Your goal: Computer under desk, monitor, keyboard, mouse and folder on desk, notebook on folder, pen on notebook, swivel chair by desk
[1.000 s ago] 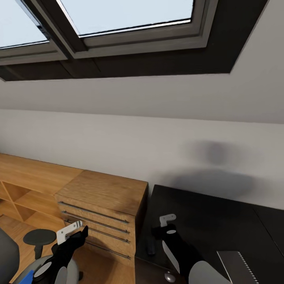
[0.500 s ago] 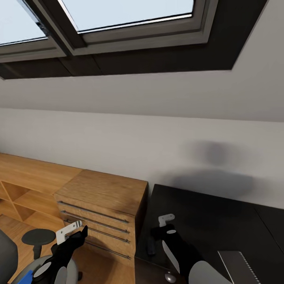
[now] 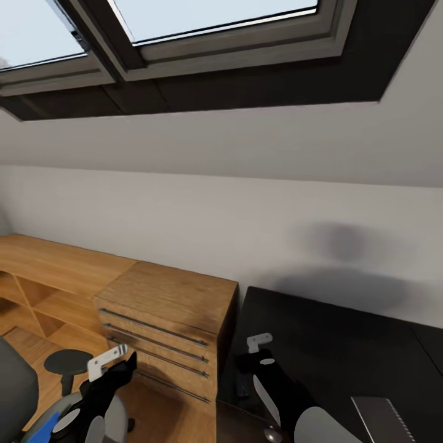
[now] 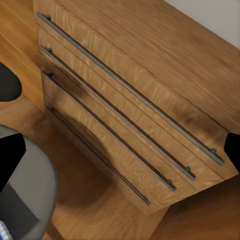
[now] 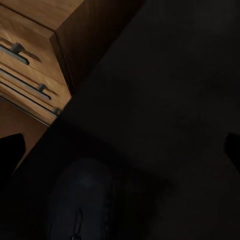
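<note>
The bedroom's pale grey wall [image 3: 184, 209] spans the head view from 9 to 3 o'clock, with the sloped ceiling and dark-framed skylights [image 3: 215, 18] at 12. Below it, at 7 to 8 o'clock, stands a light-wood drawer chest [image 3: 166, 320] with long bar handles, joined at 9 o'clock to low wood shelves [image 3: 37, 283]. The chest's right side touches the glossy black counter [image 3: 332, 344], which runs from 6 to 4 o'clock with a broad bare top back to the wall. A strip of wood floor [image 3: 160, 418] lies open between chest and chair.

The swivel chair [image 3: 15, 387] sits at 8 o'clock, grey back and black armrest [image 3: 69, 363] showing, well apart from the counter. A corner of the bright-blue folder [image 3: 43, 429] peeks out on its seat at 7 o'clock. The spiral-bound notebook lies on the counter at 5 o'clock. A small dark rounded thing, apparently the mouse [image 5: 82, 205], rests near the counter's left edge.

The left pincer [image 3: 120, 360] hangs before the chest, the right pincer [image 3: 252, 351] over the counter's edge; both are spread, holding nothing.
</note>
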### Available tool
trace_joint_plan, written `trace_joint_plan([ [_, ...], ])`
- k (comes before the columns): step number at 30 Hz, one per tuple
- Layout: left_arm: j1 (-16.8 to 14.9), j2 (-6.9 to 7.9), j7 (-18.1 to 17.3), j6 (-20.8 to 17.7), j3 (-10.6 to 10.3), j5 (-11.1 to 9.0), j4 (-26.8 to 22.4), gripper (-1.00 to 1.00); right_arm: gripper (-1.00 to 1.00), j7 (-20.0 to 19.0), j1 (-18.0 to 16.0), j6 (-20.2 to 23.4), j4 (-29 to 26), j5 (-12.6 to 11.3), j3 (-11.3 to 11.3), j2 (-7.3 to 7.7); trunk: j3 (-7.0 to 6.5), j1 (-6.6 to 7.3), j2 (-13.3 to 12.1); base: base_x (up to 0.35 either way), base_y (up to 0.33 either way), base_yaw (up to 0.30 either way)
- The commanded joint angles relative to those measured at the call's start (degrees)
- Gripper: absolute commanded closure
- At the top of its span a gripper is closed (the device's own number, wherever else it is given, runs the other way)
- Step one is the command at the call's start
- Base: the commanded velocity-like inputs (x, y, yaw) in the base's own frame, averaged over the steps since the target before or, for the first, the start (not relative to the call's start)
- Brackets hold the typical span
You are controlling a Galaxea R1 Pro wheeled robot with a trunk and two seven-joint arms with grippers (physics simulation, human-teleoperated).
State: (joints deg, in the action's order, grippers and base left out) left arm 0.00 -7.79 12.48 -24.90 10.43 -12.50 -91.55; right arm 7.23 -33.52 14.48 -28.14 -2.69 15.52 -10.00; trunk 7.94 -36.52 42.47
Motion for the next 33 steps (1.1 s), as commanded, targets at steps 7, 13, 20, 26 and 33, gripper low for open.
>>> trace_joint_plan([
  [7, 0.00, -0.03, 0.35, -0.24, 0.06, -0.59, -0.12, -1.00, -1.00, 0.33, -0.05, 0.49, 0.06, -0.44, 0.30, 0.00, 1.36, -1.56, 2.89, 0.000, 0.000, 0.028],
  [13, 0.00, 0.01, 0.35, -0.24, 0.10, -0.59, -0.12, -1.00, -1.00, 0.15, -0.05, 0.67, 0.10, -0.77, 0.33, 0.00, 2.44, -2.88, 5.30, 0.000, 0.000, 0.003],
  [20, 0.00, 0.05, 0.35, -0.24, 0.34, -0.59, -0.12, -1.00, -1.00, 0.06, -0.05, 2.98, 0.10, -0.90, 0.39, 0.00, 2.98, -3.54, 6.50, 0.000, 0.000, 0.000],
  [26, 0.00, 0.05, 0.35, -0.24, 0.44, -0.59, -0.14, -1.00, -1.00, -1.24, -0.05, 3.61, 0.10, -0.91, 0.39, 0.00, 2.98, -3.54, 6.50, 0.000, 0.000, 0.000],
  [33, 0.00, 0.06, 0.35, -0.24, 0.47, -0.59, -0.19, -1.00, -1.00, -2.16, -0.05, 3.82, 0.17, -0.91, 0.46, 0.00, 2.98, -3.54, 6.50, 0.000, 0.000, 0.000],
])
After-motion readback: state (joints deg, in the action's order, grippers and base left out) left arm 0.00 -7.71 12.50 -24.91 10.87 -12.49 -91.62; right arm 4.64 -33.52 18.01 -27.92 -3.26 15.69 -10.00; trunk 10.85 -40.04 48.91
